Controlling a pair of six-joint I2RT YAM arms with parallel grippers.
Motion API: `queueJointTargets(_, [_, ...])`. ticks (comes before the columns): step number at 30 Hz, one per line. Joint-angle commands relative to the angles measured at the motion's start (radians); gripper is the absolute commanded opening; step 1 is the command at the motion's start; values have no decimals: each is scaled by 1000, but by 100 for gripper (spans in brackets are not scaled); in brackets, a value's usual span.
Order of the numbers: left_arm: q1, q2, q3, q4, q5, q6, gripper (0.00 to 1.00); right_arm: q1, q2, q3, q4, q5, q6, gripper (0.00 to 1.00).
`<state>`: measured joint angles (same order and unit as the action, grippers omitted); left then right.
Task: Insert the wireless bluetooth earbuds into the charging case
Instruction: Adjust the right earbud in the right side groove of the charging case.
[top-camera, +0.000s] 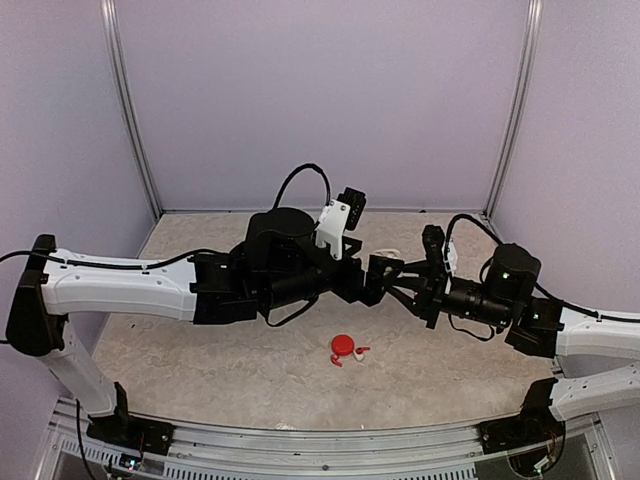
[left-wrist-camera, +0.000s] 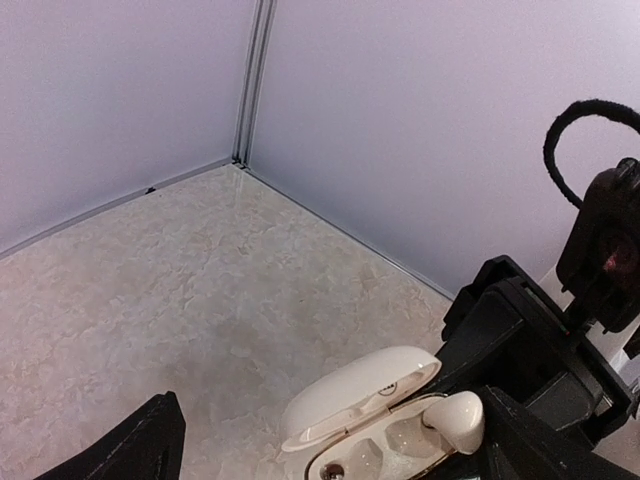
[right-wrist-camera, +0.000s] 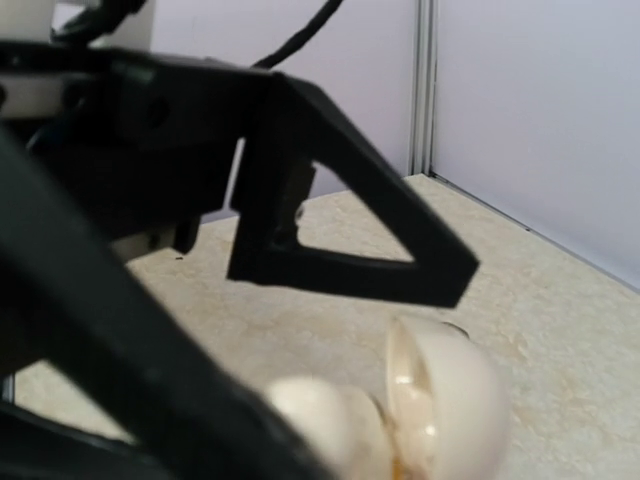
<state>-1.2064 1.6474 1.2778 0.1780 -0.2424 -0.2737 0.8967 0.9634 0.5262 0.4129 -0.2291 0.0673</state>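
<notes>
Right gripper: jaws almost closed, pinching the open white charging case, held up off the table. A white earbud's rounded head sits at the rim of the white charging case, above one well. Judged: insertion under way, bud not yet seated.

Left gripper: jaws at full spread and holding nothing. One finger stands apart from the case on one side, and the other is close on the opposite side. It is not steadying the case, which the right gripper holds in the air.

Lid is swung open and tipped back, leaving the wells exposed to the incoming bud.

On the table: a red case with a loose white bud just beside it, well apart from the work.

Unresolved:
- Top view: both grippers cover the white case and the bud.
- Left wrist view: the case base is cut off at the bottom edge, so I cannot tell whether the second well is filled.
- The bud's stem and the exact pinch point are hidden behind black fingers.
- Right wrist view: bud and lid are blurred.
- A pale object behind the grippers in the top view is too small to identify.
</notes>
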Motion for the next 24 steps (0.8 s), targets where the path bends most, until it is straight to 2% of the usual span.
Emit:
queueJointTargets(1, [23, -34, -43, 3, 9, 1, 99, 10, -39, 2, 52, -13, -5, 0])
queueJointTargets(14, [48, -75, -112, 18, 62, -2, 99, 8, -101, -42, 100, -77, 2, 0])
queueJointTargets(24, [59, -140, -195, 63, 144, 70, 99, 5, -135, -65, 102, -84, 1, 0])
